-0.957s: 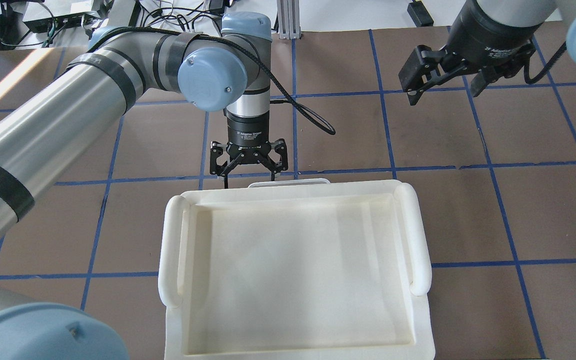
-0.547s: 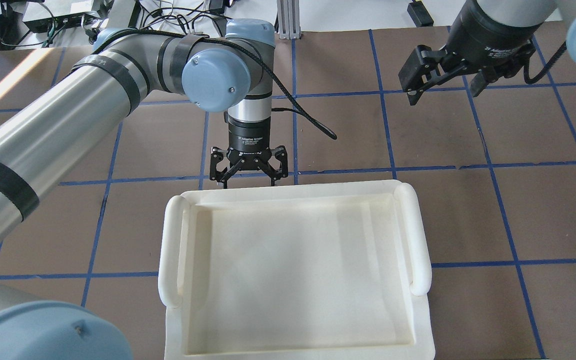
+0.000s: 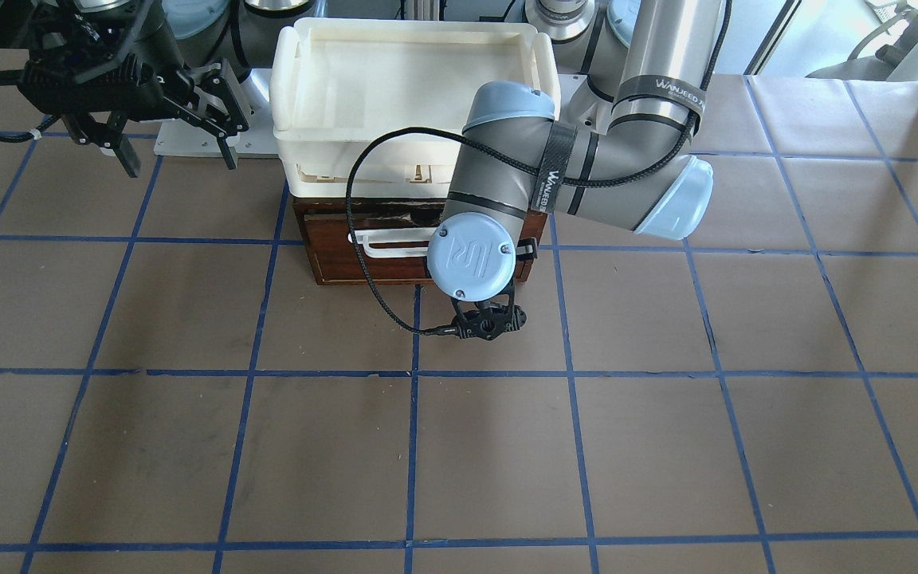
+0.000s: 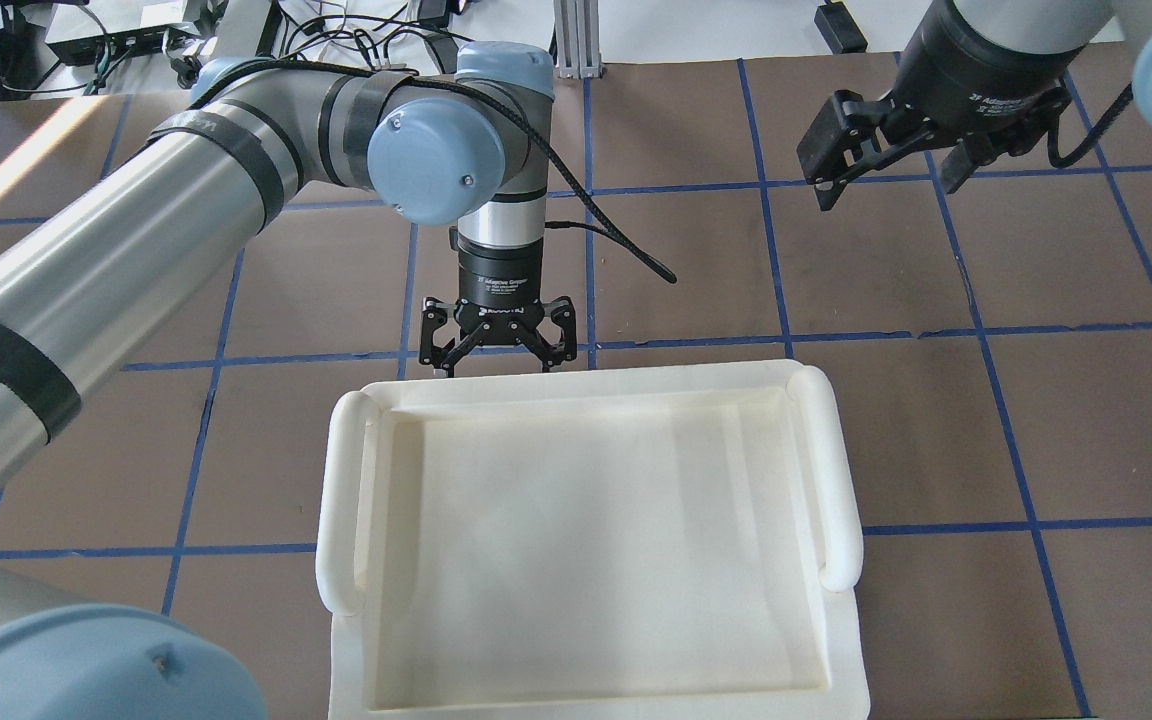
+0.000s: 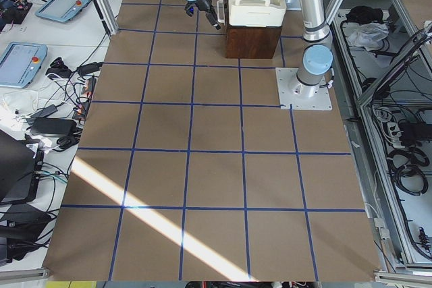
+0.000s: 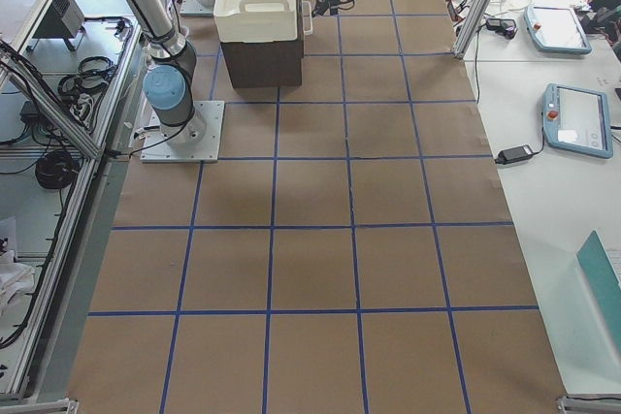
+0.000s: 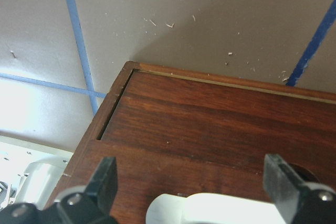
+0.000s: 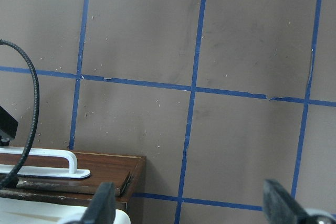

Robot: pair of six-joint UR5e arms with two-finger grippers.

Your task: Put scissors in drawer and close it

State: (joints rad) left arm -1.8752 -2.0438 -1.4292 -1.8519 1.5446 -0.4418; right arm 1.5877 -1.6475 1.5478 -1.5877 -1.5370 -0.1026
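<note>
Big table w/ a brown mat & blue tape lines that make squares. A white desk w/ a tablet stands past the mat.

On the table, close to the robot, is a brown wood box. A white tray sits on top & hides most of the box from above. The drawer is in the front of the box, on the side away from the robot. Its dark red-brown front looks pushed in, approx level w/ the frame round it in the left wrist cam. A white handle runs across the front.

The left gripper hangs right in front of the drawer & points down past the tray's edge. Its fingers are spread wide w/ the handle showing between them. They hold nothing. Can't tell if they touch the wood.

The right gripper is up in the air, well off to the robot's right of the box, over the mat. Its fingers are spread wide too & it holds nothing.
</note>
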